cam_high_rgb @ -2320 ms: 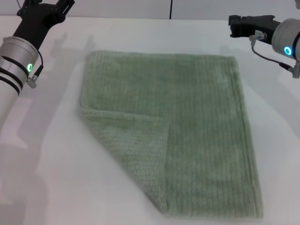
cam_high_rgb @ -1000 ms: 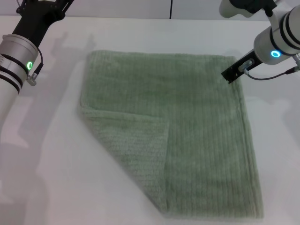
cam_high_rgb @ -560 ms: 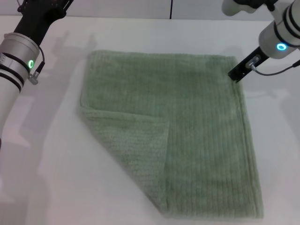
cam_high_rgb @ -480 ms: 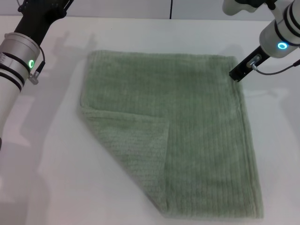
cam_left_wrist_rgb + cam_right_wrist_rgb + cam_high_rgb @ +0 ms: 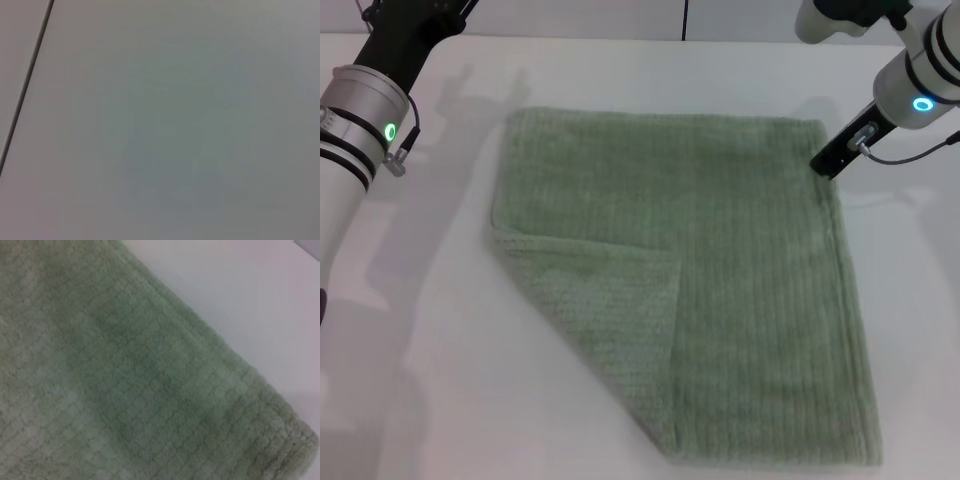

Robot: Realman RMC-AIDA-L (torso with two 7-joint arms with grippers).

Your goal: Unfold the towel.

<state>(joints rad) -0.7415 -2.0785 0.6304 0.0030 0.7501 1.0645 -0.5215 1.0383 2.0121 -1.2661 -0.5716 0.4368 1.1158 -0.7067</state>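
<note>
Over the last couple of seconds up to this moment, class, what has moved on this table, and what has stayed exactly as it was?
The right hand swung from high at the far right, pointing sideways, down to the far right corner of the sage-green ribbed terry towel, then edged slightly outward, still at that corner. It has gripped nothing. The left hand stayed parked at the far left. The towel has not shifted: its near left corner is still folded over.

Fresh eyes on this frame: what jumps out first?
The sage-green towel fills most of the white table, lying flat except for its near-left corner, which is folded over on top as a triangular flap. The right gripper sits at the towel's far-right corner, and its wrist view shows that corner up close. The left gripper is in the head view at far left, off the cloth.
</note>
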